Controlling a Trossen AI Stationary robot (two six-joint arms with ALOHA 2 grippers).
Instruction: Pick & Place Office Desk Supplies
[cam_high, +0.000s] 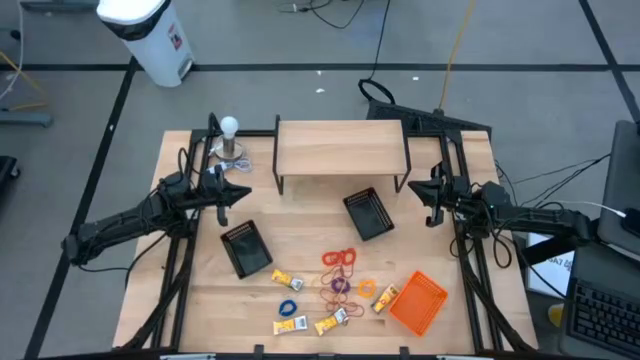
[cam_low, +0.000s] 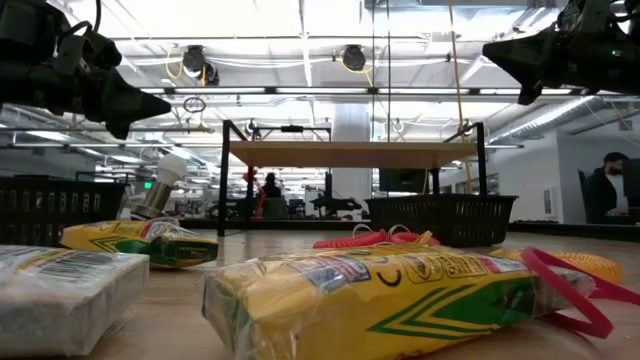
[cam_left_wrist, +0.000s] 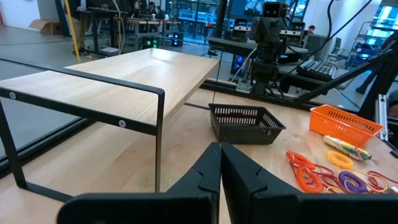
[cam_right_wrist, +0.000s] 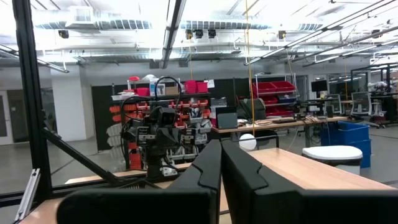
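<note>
The left gripper (cam_high: 243, 192) hangs at center-left of the high view, fingers (cam_left_wrist: 208, 174) closed on nothing, above the counter (cam_high: 300, 270). The right gripper (cam_high: 412, 187), at center-right, has its fingers (cam_right_wrist: 210, 168) pressed together, empty too. Between them stands a wooden shelf (cam_high: 340, 148). The bands (cam_high: 340, 260) and yellow packets (cam_high: 288, 279) lie scattered at lower center, between a black tray (cam_high: 246, 247) and the orange tray (cam_high: 417, 302).
</note>
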